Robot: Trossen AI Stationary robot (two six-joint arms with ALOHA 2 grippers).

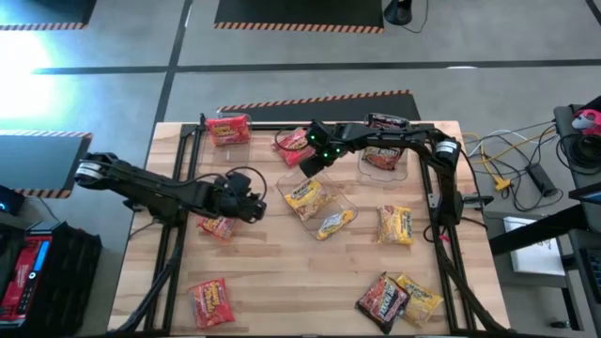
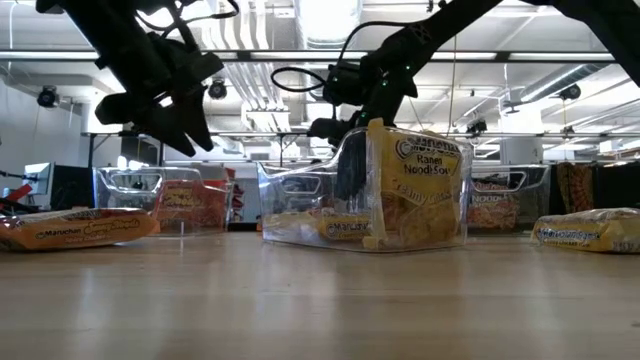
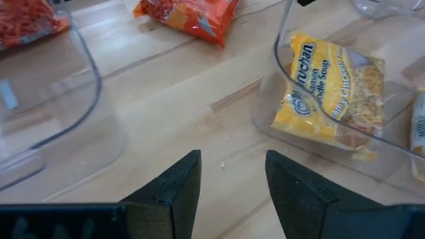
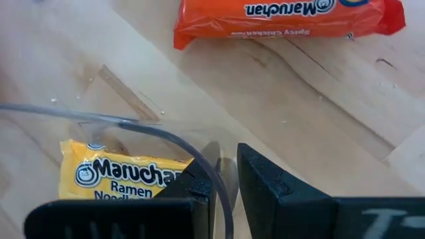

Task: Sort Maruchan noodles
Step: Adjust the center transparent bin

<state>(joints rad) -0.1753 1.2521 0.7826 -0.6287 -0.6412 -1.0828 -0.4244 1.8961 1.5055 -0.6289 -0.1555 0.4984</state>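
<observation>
Yellow packets (image 1: 307, 198) binned in the middle bin (image 1: 349, 202); several packets loose on the table (image 1: 282, 282). Right gripper (image 4: 224, 180) pinches the bin's rim; left gripper (image 3: 229, 174) parted, empty.

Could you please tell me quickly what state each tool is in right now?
Left tool: open, holding nothing, above the table.
Right tool: shut on the rim of the clear bin with yellow packets.

- Red packet (image 3: 23, 20), left wrist view: cut by the picture's edge, seen blurred through a clear bin's wall (image 3: 86, 99).
- Yellow packet (image 4: 123, 178), right wrist view: lower part hidden behind the right gripper (image 4: 224, 179); print cut off after "Ramen Noodle".
- Far bins (image 2: 160, 200), low view: contents blurred, print unreadable.
- Dark packet (image 1: 385, 122), high view: partly hidden by the right arm, print too small to tell.
</observation>
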